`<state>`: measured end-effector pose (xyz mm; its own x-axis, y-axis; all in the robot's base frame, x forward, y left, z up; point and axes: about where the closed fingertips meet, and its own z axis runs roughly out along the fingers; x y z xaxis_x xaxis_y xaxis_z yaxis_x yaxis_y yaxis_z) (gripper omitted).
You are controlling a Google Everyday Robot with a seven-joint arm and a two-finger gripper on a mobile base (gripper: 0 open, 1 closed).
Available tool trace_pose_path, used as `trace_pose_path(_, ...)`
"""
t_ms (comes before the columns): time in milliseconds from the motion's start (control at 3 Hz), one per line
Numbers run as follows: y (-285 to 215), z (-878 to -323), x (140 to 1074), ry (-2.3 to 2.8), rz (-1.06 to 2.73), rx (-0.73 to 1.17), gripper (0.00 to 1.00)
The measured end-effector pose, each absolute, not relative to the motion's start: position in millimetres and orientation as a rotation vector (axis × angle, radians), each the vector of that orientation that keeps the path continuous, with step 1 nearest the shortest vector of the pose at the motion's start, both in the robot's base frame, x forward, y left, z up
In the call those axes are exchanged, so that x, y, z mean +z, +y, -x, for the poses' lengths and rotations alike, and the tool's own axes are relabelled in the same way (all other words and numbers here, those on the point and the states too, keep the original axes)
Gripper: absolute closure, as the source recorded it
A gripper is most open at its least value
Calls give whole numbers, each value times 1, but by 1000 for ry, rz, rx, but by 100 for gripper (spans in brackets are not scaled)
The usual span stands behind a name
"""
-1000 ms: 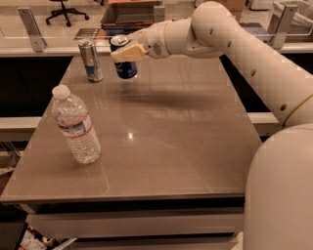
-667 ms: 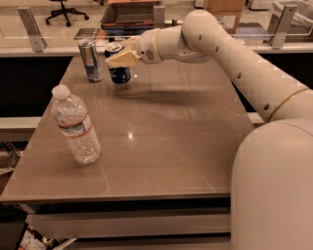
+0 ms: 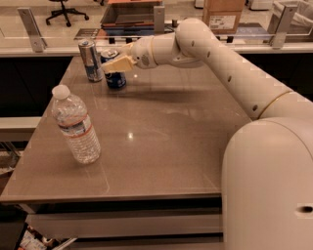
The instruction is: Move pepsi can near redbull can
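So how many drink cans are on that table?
2. The redbull can stands at the far left corner of the table; the pepsi can sits just right of it, at the gripper. None seem hidden.

Cream end effector (image 3: 111,63) releases the dark blue pepsi can (image 3: 116,81) beside the silver-and-blue redbull can (image 3: 91,61) on a grey-brown table (image 3: 166,141)

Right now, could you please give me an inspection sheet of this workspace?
Surface: brown tabletop, glossy, with light reflections.
Job's things: pepsi can standing at the far left, close to the right of the upright redbull can; contact cannot be told.
Clutter: capped water bottle standing near the left edge.
Grippers: gripper at the pepsi can, arm reaching in from the right.
Cables: nothing seen.
Surroundings: office chair and cardboard box beyond the table.
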<state>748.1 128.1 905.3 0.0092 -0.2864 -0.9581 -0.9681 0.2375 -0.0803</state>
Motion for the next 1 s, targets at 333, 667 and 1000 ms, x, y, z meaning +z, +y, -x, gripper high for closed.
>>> trace_pose_path(333, 132, -747, 904, 1486, 1245, 844, 59)
trace_pose_path(667, 135, -747, 903, 1485, 1248, 849, 35)
trace_pose_path(1000, 138, -746, 902, 1484, 1251, 853, 12)
